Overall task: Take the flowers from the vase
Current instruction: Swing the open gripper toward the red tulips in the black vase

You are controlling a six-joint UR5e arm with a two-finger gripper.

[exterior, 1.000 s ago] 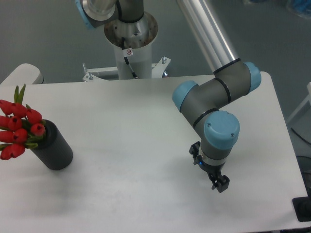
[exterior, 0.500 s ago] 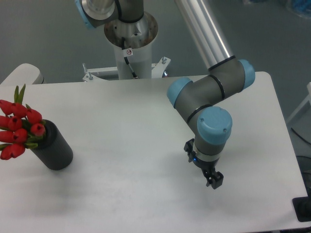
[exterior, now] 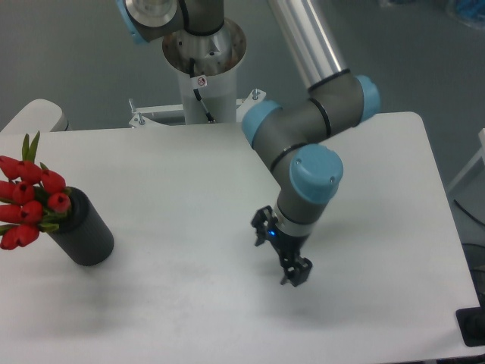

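The flowers (exterior: 30,201), a bunch of red tulip buds with green leaves, stick out of the black cylindrical vase (exterior: 85,229) at the table's left edge, leaning to the left. My gripper (exterior: 295,272) hangs low over the table, right of centre and far from the vase. Nothing is between its fingers; it is fully open.
The white table (exterior: 189,182) carries the vase. The robot's base column (exterior: 204,68) stands behind the far edge. My grey arm with blue joints (exterior: 314,171) reaches in from the upper right. A dark object (exterior: 474,327) sits at the lower right corner.
The arm has swung left, carrying the gripper leftward across the table toward the centre. Vase and flowers have not moved.
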